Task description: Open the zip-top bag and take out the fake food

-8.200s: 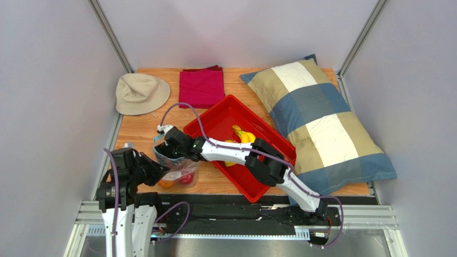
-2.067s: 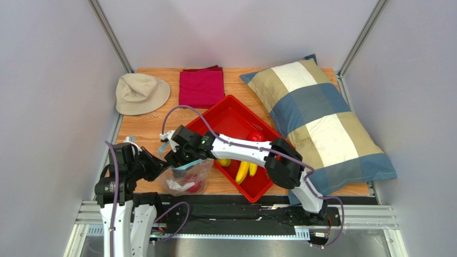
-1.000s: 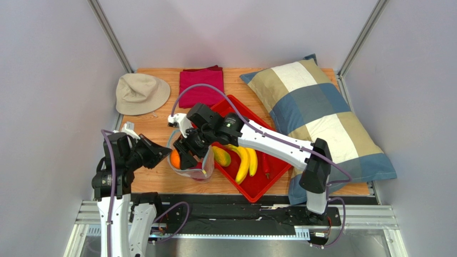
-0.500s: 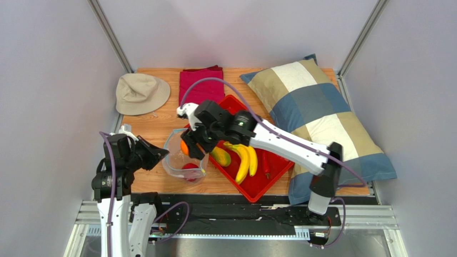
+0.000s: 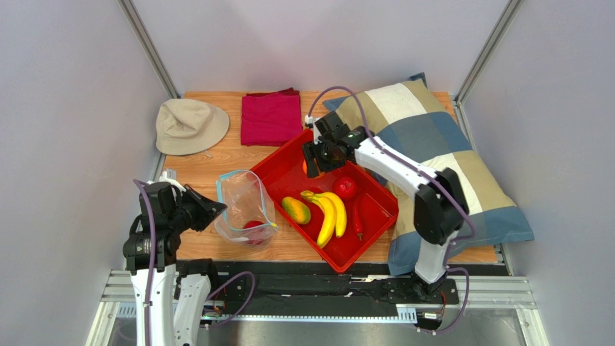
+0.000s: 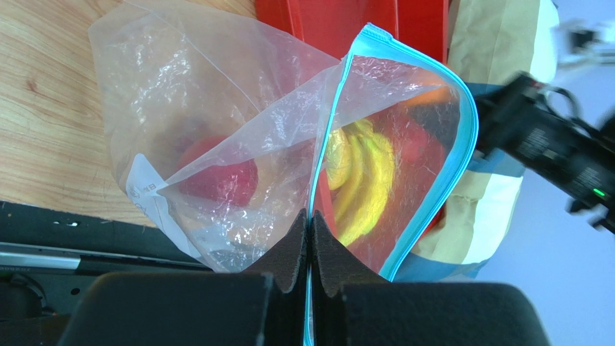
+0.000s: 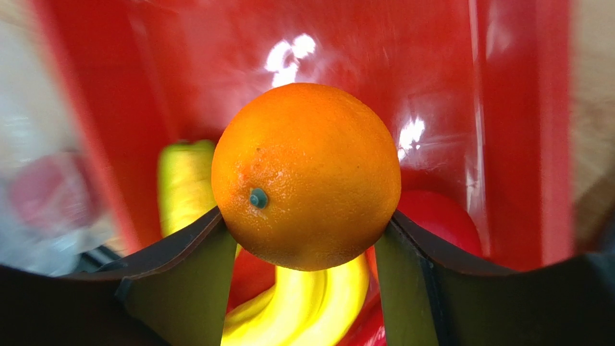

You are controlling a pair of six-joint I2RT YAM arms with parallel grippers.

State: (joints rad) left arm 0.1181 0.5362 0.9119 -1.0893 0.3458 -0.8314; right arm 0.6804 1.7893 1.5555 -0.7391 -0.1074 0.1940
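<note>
R fingers [image 7: 180,281] are clamped on the orange [image 7: 307,176], one pad each side, gripping at about its widest line. It's a smooth ball held on two small contact patches, so any tilt or jerk of the wrist could squirt it out. It hangs over the far end of the tray [image 5: 289,173]; can't tell how high.

Risks here:
- Let go from too high and the orange bounces, rolls into the tray apple [image 5: 346,187] or bananas [image 5: 328,213], or hops the rim.
- Let go too close to the far rim and it could tip out onto the counter [image 5: 202,169] or against the pillow [image 5: 433,166].
- The mango [image 5: 296,210] and chilli [image 5: 359,218] lie further down the tray, prob. safe.

L fingers [image 6: 289,252] are squeezed tight on the bag [image 6: 216,108], pinching only one short bit of the blue zip strip. The mouth gapes open towards the tray, and the bag sits on the counter just beside the tray's left wall. One fruit, the bagged apple [image 6: 220,180], lies at the bottom.

Risks there:
- The film is thin and slick, so the strip could creep out of the pinch and the mouth would flop shut.
- When the R arm goes in for the bagged apple, it could catch the film or strip and drag the bag, pulling it from the L fingers.
- With one-sided hold only, the far lip may fold over the bagged apple.
</note>
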